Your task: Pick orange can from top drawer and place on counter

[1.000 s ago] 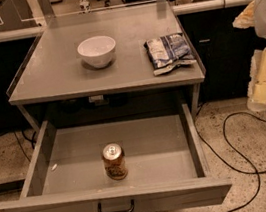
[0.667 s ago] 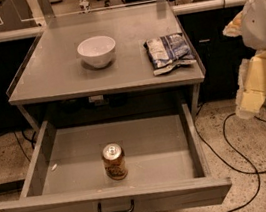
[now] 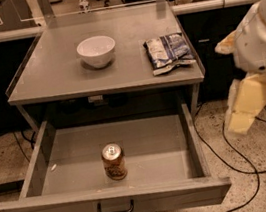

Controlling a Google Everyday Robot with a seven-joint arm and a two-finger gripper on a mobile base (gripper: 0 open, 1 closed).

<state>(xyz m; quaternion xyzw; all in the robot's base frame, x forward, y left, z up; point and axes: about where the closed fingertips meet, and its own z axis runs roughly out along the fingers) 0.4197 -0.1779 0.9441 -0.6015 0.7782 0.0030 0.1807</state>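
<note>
The orange can (image 3: pixel 114 162) stands upright in the open top drawer (image 3: pixel 149 141), near the drawer's front and left of its middle. The drawer is pulled fully out below the counter (image 3: pixel 67 73); its black handle (image 3: pixel 116 208) is on the front. My gripper (image 3: pixel 242 110) hangs at the right of the view, beside the drawer's right wall and outside it, below my white arm (image 3: pixel 261 41). It is well to the right of the can and holds nothing that I can see.
A white bowl (image 3: pixel 96 50) sits on the counter left of the middle. A crumpled chip bag (image 3: pixel 169 51) lies at the counter's right edge. A black cable (image 3: pixel 243 160) runs over the floor to the right of the drawer. Dark cabinets stand behind the counter.
My arm and gripper have moved from the right edge of the view leftward and downward, closer to the drawer's right side. The can, bowl and bag have not moved.
</note>
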